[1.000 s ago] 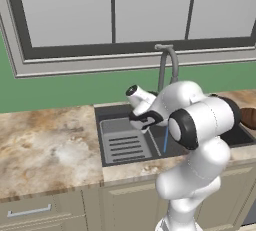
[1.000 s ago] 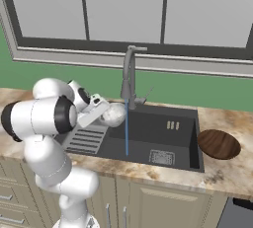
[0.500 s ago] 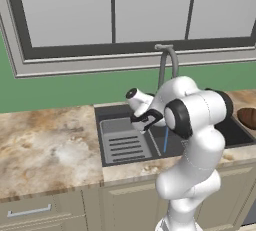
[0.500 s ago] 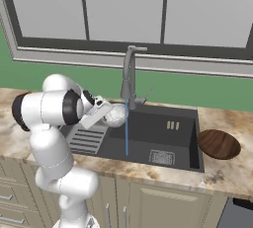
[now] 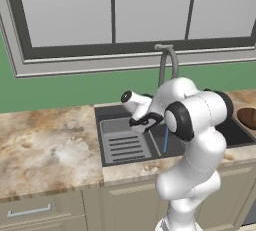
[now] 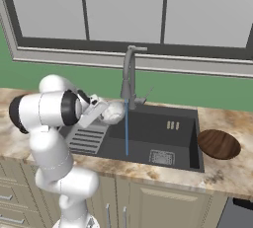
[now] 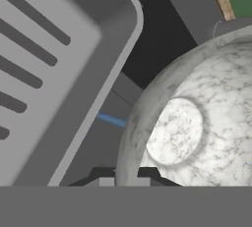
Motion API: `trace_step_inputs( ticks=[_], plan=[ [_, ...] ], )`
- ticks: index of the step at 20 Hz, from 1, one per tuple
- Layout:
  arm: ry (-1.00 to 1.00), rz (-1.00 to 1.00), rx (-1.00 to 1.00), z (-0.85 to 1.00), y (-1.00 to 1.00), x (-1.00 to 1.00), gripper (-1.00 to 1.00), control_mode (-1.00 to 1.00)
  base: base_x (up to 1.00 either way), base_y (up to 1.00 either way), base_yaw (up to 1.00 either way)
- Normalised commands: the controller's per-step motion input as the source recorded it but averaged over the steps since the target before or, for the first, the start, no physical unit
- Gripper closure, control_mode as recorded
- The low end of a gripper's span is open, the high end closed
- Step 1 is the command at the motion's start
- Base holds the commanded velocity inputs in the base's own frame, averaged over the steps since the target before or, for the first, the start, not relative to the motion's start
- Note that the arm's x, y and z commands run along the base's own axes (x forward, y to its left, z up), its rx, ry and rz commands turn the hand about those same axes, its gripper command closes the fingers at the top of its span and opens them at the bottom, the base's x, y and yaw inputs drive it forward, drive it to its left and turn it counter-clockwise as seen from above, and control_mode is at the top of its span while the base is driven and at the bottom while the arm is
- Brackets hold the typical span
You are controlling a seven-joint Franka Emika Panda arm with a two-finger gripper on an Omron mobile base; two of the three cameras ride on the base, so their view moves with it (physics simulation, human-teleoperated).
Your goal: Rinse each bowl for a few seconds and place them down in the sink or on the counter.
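Speckled grey-white bowl (image 6: pixel 113 112): round, marbled veining, pale flat inner base, clamped in hand (image 6: pixel 101 112), tipped on side above sink (image 6: pixel 163 138), just beside blue water stream (image 6: pixel 127 131) from faucet (image 6: pixel 129 76). Grey slotted tray (image 7: pixel 44 69) below. Reddish-brown bowl (image 6: pixel 218 143): dark, wider, resting on tabletop (image 6: pixel 232 170) right of basin.

Arm (image 5: pixel 200 140) is showing glossy white rounded link shells, dark charcoal discs capping the joints, and a dark-trimmed white wrist section.
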Motion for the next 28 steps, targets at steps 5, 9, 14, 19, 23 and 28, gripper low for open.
trace_step_inputs(
  ticks=[5,9,14,19,23,28],
  plan=[
    [-0.01,0.00,0.06,0.21,0.35,-0.18,1.00,-1.00,0.00,0.00,0.00],
    [0.04,0.00,0.13,0.29,0.20,-0.17,1.00,-1.00,0.00,0.00,0.00],
    [0.05,0.00,0.07,0.27,0.26,-0.08,1.00,-1.00,0.00,0.00,0.00],
    [0.03,0.02,0.00,0.04,0.34,0.00,1.00,-1.00,0.00,0.00,0.00],
    [0.08,0.03,0.00,0.00,0.28,0.00,1.00,-1.00,0.00,0.00,0.00],
    [0.14,0.02,0.05,-0.02,0.24,0.00,1.00,-1.00,0.00,0.00,0.00]
  ],
)
